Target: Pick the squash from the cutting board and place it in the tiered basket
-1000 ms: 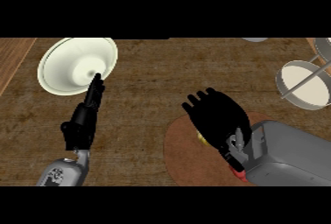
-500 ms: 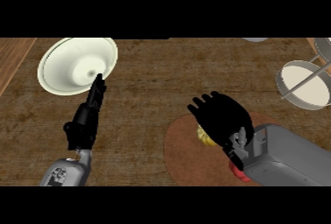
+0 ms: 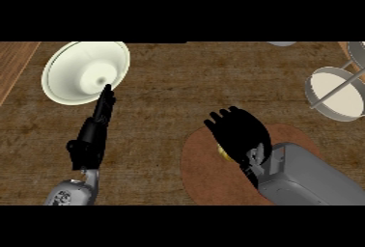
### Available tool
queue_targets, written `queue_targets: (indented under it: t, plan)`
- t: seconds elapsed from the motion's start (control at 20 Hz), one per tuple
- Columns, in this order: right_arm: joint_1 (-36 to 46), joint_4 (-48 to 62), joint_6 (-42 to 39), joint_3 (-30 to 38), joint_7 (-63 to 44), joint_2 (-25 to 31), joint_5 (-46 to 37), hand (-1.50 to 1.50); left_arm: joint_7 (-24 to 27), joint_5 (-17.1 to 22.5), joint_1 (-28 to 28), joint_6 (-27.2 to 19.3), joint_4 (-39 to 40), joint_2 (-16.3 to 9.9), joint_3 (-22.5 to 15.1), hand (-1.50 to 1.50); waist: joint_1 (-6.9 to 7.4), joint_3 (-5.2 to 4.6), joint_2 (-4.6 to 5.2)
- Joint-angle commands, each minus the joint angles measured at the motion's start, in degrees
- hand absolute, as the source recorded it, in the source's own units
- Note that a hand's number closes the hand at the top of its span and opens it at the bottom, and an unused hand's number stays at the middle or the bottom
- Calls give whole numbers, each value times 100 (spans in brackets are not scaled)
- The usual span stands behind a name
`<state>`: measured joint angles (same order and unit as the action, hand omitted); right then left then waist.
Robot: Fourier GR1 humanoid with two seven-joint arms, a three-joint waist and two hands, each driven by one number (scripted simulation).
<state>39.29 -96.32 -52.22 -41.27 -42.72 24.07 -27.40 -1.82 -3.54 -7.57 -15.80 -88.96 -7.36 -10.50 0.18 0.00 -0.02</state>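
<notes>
My right robot hand [image 3: 239, 132] covers the yellow squash [image 3: 224, 153] on the round cutting board [image 3: 206, 169], fingers spread flat, while my left robot hand [image 3: 96, 128] rests open, fingers straight.

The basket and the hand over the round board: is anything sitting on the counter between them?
No. In the head view, only bare brown counter lies between the right hand and the tiered basket.

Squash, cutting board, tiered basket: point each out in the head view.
squash [image 3: 224, 153]: head view, yellow sliver showing at the right robot hand's [image 3: 241, 132] left edge.
cutting board [image 3: 206, 173]: head view, bare reddish-brown surface.
tiered basket [image 3: 335, 91]: head view, pale round tier.
</notes>
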Motion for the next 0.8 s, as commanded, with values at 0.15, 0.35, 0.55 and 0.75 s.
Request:
queue_targets:
  t: [0.15, 0.35, 0.55, 0.75]
  plan:
    - [-319, 187, -391, 141, -76, -524, -606, -150, -79, 24, -20, 222, -124, -65, 253, 0, 6, 0, -2]
    - [63, 906, -309, 365, 809, -374, -989, -150, -92, -175, -13, 172, -16, 146, 61, 0, 33, 1, 8]
    - [-283, 785, -325, 268, 653, -767, -1442, -150, 92, -140, 361, 297, -302, 91, 146, 0, 29, 0, -2]
    - [-929, 204, -328, 342, 712, -614, -1678, -150, -369, -67, -227, 355, -185, 23, 508, 0, -25, 1, -6]
